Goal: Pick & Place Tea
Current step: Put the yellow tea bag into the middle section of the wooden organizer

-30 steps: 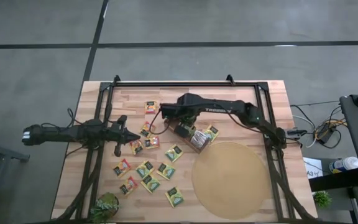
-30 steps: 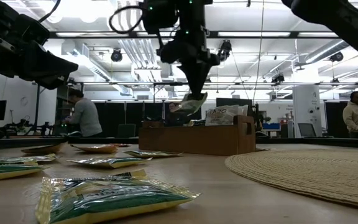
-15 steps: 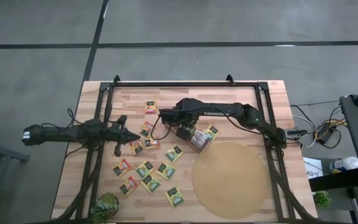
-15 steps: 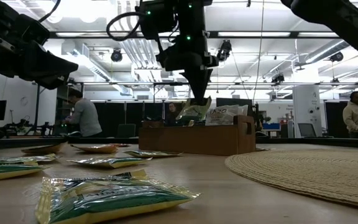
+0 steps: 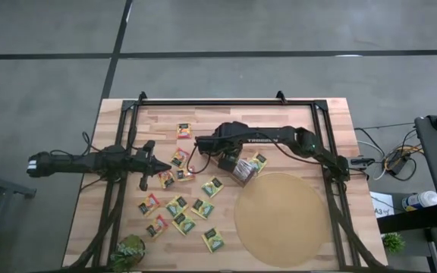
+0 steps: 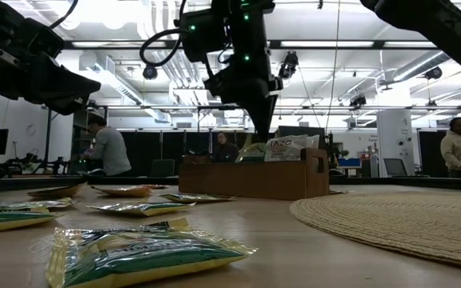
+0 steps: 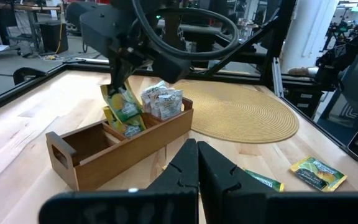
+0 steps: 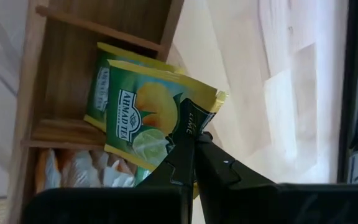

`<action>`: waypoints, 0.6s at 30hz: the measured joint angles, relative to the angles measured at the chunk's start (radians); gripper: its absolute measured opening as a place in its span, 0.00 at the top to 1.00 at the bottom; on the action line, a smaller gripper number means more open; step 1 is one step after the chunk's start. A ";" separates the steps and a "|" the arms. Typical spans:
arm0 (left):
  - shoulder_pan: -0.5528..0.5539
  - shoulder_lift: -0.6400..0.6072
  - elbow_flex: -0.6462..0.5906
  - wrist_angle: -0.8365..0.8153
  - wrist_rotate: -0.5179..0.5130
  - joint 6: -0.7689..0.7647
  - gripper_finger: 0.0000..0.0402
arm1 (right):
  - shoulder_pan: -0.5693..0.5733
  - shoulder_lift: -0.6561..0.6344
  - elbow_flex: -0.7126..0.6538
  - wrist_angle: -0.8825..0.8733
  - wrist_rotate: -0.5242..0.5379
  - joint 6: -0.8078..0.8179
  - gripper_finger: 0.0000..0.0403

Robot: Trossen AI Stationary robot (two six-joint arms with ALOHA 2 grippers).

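My right gripper (image 5: 223, 157) is shut on a green-yellow tea sachet (image 8: 143, 115) over the brown wooden box (image 5: 238, 166). The sachet (image 7: 122, 104) reaches down into the box's middle compartment, in front of another green-yellow sachet (image 8: 100, 92) that stands there. White sachets (image 7: 161, 101) fill the compartment beside it. Several more sachets (image 5: 179, 205) lie flat on the table on the near left. My left gripper (image 5: 161, 167) waits shut above the table, left of the box. My right gripper pinches the green-yellow sachet between its two fingers (image 8: 189, 144) at one edge, near a corner (image 8: 199, 117). The fingers come from above, pointing down. The sachet hangs upright below them, its lower part (image 6: 254, 150) inside the box's middle compartment.
A big round tan mat (image 5: 281, 218) lies right of the box, toward the near edge. A small green plant (image 5: 130, 251) stands at the near left corner. The box's end compartment (image 7: 84, 140) nearest my left gripper holds nothing. People stand in the room beyond the table.
My right gripper has moved down toward the box. The sachet it holds, first tilted and clear above the box, now hangs upright with its lower part sunk into the middle compartment. The gripper has stayed shut on it.
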 joint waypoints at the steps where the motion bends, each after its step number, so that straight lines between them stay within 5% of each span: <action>1: 0.000 0.000 0.000 0.000 0.000 0.000 1.00 | -0.001 0.000 0.000 0.001 0.004 -0.001 0.98; 12: 0.000 0.000 0.000 0.000 0.000 0.000 1.00 | -0.007 0.000 0.000 0.021 0.000 0.012 0.98; 18: 0.000 0.000 0.000 0.000 0.000 0.000 1.00 | -0.016 0.000 0.000 0.031 -0.100 0.029 0.98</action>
